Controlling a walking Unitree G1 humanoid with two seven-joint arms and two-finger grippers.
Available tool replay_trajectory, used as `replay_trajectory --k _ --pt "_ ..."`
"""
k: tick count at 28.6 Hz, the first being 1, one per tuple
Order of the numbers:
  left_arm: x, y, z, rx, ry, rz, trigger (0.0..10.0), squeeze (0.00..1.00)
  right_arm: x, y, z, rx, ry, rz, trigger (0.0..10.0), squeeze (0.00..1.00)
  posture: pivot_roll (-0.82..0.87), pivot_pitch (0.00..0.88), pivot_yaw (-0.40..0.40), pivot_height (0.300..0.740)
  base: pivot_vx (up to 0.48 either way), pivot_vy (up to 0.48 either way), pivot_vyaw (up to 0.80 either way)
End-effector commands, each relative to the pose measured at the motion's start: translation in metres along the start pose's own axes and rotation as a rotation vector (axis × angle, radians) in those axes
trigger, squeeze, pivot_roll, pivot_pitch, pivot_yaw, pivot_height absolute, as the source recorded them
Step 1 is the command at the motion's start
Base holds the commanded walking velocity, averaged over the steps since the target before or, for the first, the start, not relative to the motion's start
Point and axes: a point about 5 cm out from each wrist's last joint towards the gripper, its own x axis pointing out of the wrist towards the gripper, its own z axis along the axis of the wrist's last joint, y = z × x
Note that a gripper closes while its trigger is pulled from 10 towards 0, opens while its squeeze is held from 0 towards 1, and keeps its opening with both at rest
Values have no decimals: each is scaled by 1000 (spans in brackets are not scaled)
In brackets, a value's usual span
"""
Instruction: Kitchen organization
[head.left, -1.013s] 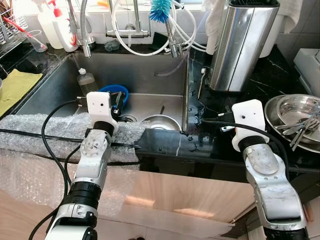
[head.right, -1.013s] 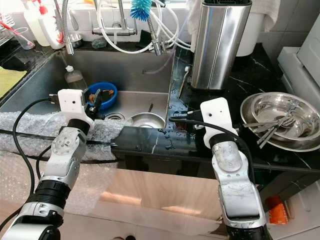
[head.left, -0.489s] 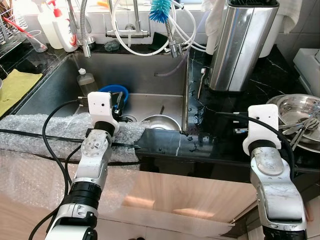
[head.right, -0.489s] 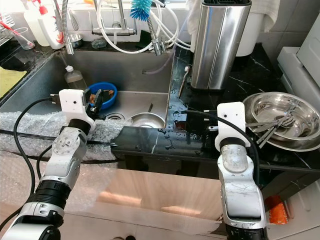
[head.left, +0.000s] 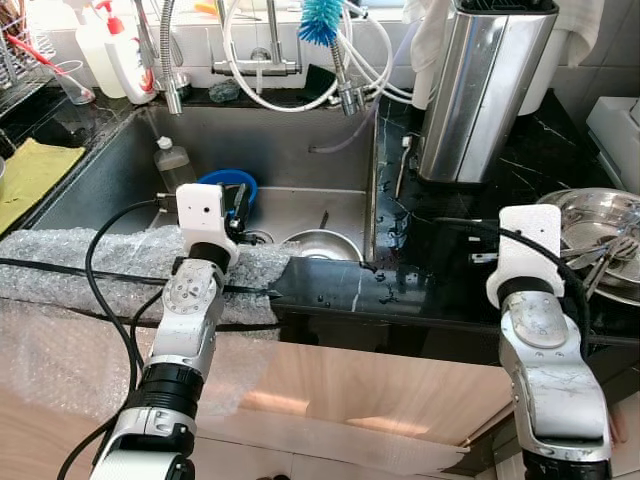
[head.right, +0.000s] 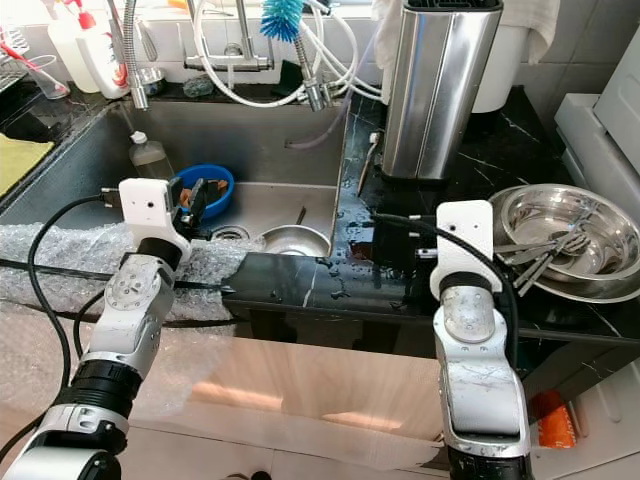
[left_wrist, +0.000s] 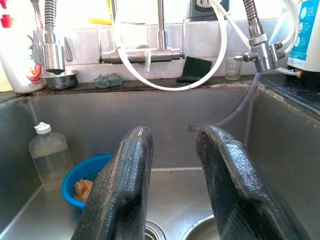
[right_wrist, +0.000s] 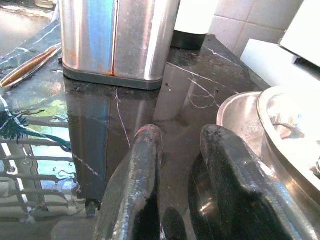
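Two grippers are up at the counter edge, and we judge that the coming move belongs to the right one; the right gripper (right_wrist: 175, 165) hovers low over the black countertop (head.left: 440, 270) with its fingers a little apart and nothing between them, and the steel bowl (right_wrist: 280, 135) holding loose cutlery (head.right: 545, 255) sits just beside it on its outer side, toward our right, near but not touching; the bowl's rim faces the fingers broadside, and the utensils inside lie with their long axes running roughly across the bowl toward our arm, though their exact ends are hard for us to make out; the tall steel canister (head.left: 480, 90) stands farther back on the counter, well apart from the fingers; our left gripper (left_wrist: 172, 190) hangs over the sink (head.left: 300, 150), fingers parted and empty, pointing toward the far wall, with the blue bowl (left_wrist: 85, 177) and a plastic bottle (left_wrist: 47, 155) below and to its outer side; since the bowl of cutlery lies clear across the counter from that arm, we reckon the right arm is the nearer one and would need to swing outward to reach the rim.
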Motion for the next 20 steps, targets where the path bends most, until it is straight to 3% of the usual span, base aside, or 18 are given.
replay_trajectory --k 1,20 --pt "0 0 -1 15 5 -8 10000 0 -3 -1 9 19 -34 -8 10000 0 -135 99 71 740 0 0 0" --pt "0 -2 -3 12 16 -19 10000 0 -8 -6 4 4 8 -86 10000 0 -136 102 69 740 0 0 0"
